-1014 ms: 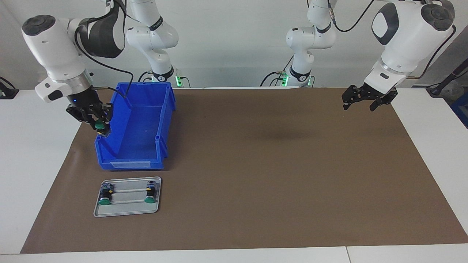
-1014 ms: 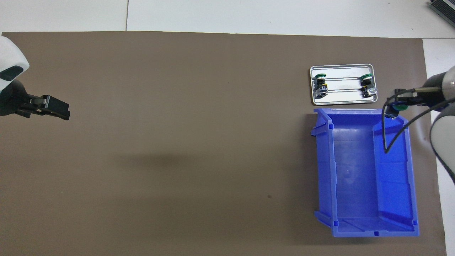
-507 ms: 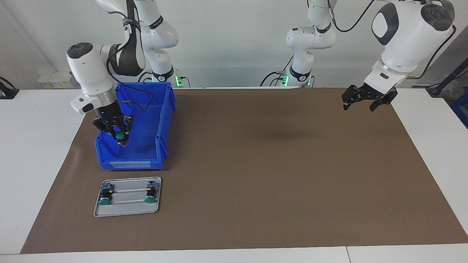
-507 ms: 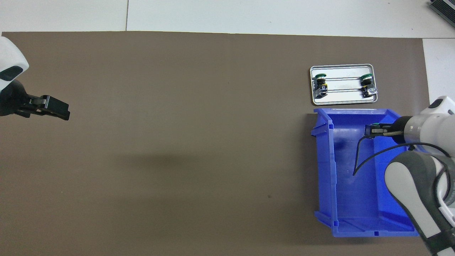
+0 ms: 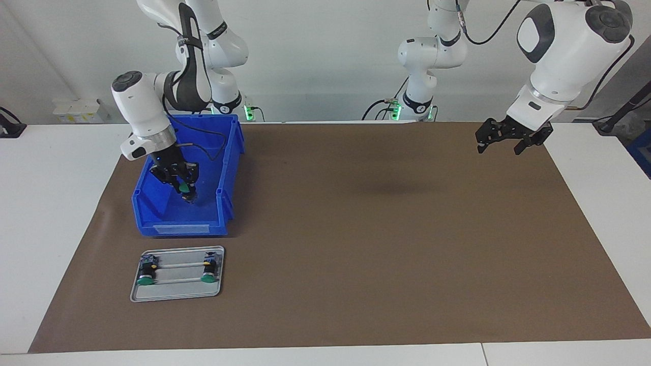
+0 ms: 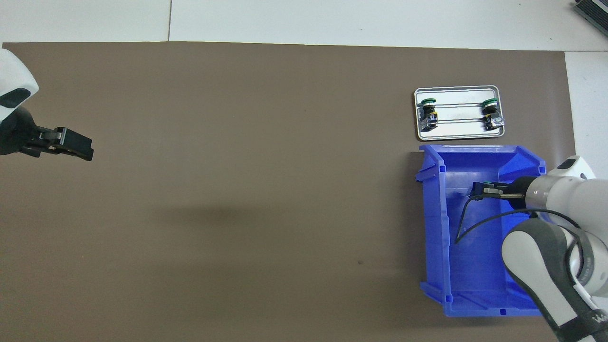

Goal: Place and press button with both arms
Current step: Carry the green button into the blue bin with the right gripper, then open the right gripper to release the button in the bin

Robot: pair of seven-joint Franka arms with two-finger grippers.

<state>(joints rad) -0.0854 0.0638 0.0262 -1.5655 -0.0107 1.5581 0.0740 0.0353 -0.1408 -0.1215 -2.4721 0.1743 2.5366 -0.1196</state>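
A white desk [image 5: 46, 213] carries a brown mat [image 5: 386, 239]. At the right arm's end of the desk, the right gripper [image 5: 184, 189] reaches down inside a blue bin [image 5: 224, 203], its jaws closed on the button [image 5: 183, 188], whose green cap shows between them. The overhead view confirms the gripper over the bin's floor, in the half farther from the robots. A silver tray [image 5: 175, 295] lies just beside the bin, farther from the robots, holding two more green-capped buttons [image 5: 146, 279].

To do this step well, the arm should likely lower the button until its base rests flat on the bin floor, cap upward, before the jaws let go, and keep clear of the bin walls.

At the left arm's end, the left gripper [image 5: 503, 140] waits in the air over the mat's edge, jaws apart and holding nothing.
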